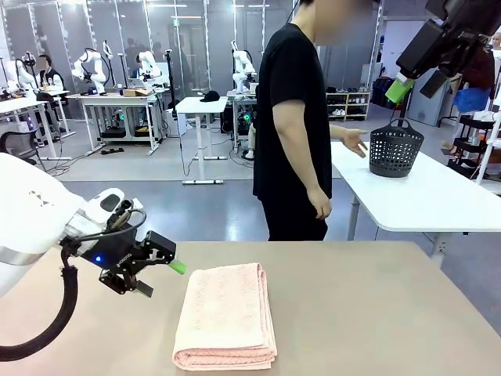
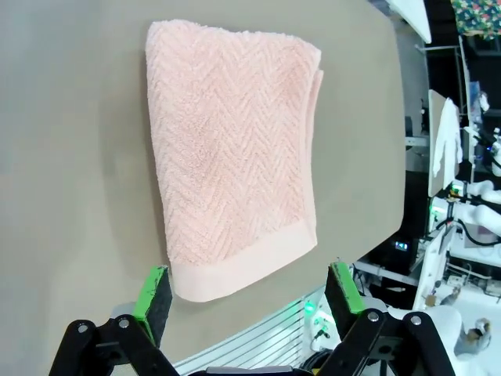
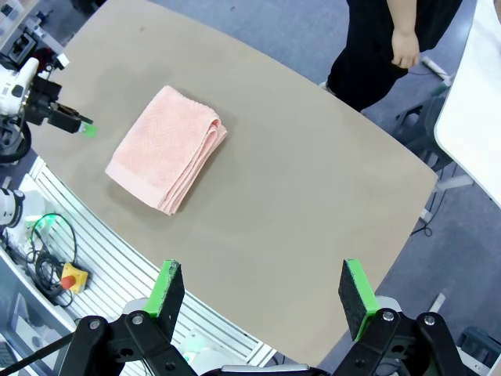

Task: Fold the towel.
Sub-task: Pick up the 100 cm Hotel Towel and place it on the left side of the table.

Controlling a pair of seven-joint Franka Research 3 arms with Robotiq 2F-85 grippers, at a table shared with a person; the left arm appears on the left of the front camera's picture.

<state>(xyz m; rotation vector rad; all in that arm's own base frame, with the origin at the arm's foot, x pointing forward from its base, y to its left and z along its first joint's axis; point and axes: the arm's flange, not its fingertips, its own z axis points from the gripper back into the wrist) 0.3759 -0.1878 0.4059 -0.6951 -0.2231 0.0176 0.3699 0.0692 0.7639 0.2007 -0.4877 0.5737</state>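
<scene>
On the tan surface [image 1: 352, 313] the towel [image 1: 227, 317] lies folded into a neat stack, so both the left pincer [image 1: 160, 270] and right pincer [image 3: 262, 294] hang spread and empty, apparently done.

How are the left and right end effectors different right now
The left end effector sits low over the table, just beside the folded towel. The right end effector is raised high, well away from the towel. Both are open and hold nothing, with black bodies and green pads.
</scene>
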